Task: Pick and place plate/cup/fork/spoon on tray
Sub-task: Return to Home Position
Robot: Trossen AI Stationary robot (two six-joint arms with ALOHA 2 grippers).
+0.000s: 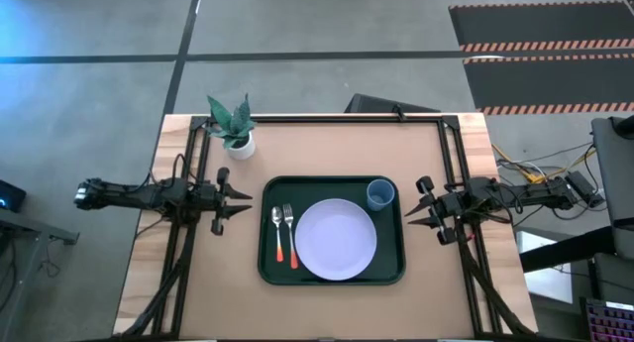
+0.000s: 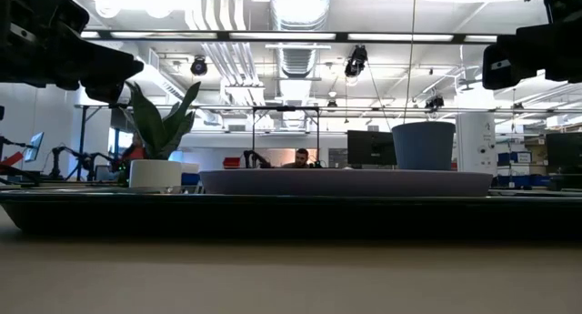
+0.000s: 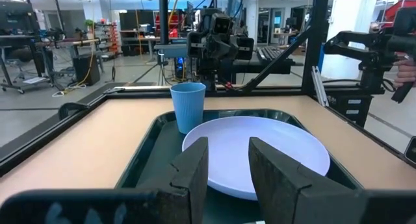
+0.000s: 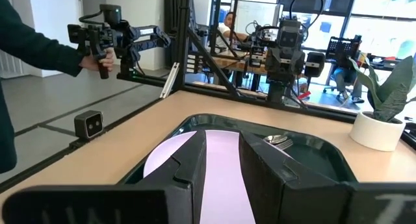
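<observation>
The dark green tray (image 1: 265, 268) lies at the table's middle. On it rest the lavender plate (image 1: 336, 239), the blue cup (image 1: 379, 194) at its far right corner, and the spoon (image 1: 277, 231) and fork (image 1: 289, 233) side by side at its left. My left gripper (image 1: 241, 201) hovers open and empty just left of the tray. My right gripper (image 1: 416, 211) hovers open and empty just right of the tray. The plate (image 3: 260, 149) and cup (image 3: 188, 106) show in the left wrist view, and the plate (image 4: 170, 160) and cutlery (image 4: 279, 141) in the right wrist view.
A white pot with a green plant (image 1: 236, 134) stands at the table's far left. Black frame rails (image 1: 194, 183) run along both table sides. A person's arm (image 4: 39, 52) holds a device beyond the table. Bare tabletop lies near the front edge.
</observation>
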